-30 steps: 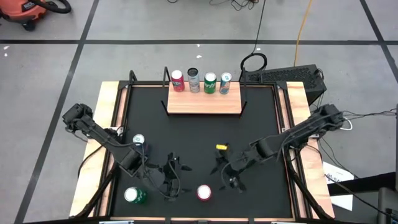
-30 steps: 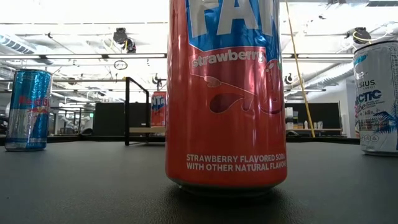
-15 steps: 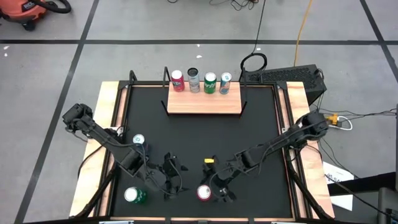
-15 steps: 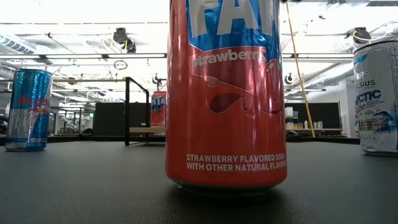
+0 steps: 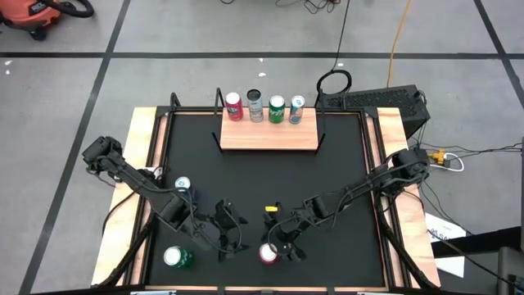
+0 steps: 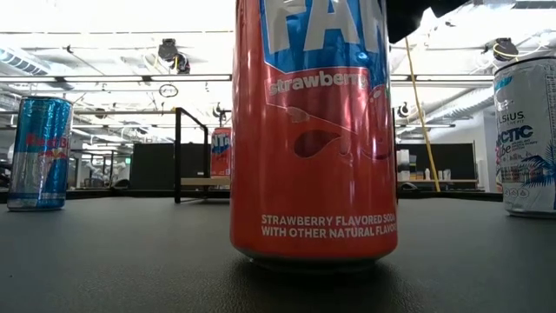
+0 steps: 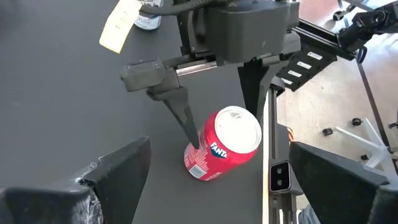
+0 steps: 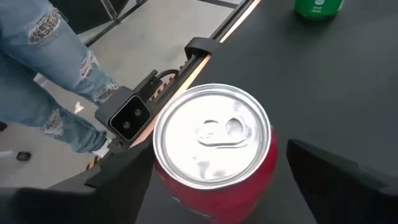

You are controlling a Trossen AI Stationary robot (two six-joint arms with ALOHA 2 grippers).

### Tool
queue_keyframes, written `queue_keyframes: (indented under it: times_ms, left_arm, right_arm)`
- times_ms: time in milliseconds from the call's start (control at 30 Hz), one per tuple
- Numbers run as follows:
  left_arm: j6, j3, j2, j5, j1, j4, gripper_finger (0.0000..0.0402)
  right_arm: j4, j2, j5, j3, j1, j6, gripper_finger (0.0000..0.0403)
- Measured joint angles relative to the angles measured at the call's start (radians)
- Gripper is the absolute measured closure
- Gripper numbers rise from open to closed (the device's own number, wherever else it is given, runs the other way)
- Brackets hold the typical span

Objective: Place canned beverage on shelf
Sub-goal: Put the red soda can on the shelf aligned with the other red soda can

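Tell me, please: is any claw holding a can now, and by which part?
Nothing is held. The right claw stands open around the red can, not closed on it. The left claw is open and empty.

Right arm: stretched from the right edge toward the near middle.
Right end effector [image 5: 277, 248]: fingers spread wide, pointing down.
Left arm: stretched from the left edge toward the near middle.
Left end effector [image 5: 232, 232]: fingers spread wide, holding nothing.

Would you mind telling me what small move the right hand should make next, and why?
Probably close on the red Fanta can. The right hand is open with a finger on either side of the can, which stands upright near the table's front edge, far from the shelf.
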Motion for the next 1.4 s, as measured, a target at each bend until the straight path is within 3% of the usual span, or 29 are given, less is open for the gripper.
queue_keyframes:
  times_ms: [267,400,867,1400]
  left_arm:
    - [-0.001,0.000,-0.042,-0.012,0.017,-0.059,0.0023]
    - [-0.027,0.000,-0.082,-0.025,0.037,-0.139,0.0023]
    - [-0.052,-0.001,-0.145,-0.033,0.042,-0.280,0.0023]
    - [-0.052,-0.001,-0.145,-0.024,0.045,-0.321,0.0023]
  right_arm:
    - [0.031,0.018,-0.045,0.001,-0.020,0.002,0.0106]
    - [0.107,0.056,-0.051,0.003,-0.019,0.028,0.0116]
    - [0.160,0.082,-0.050,0.000,-0.030,0.050,0.0056]
    - [0.238,0.115,-0.071,0.000,-0.030,0.047,0.0051]
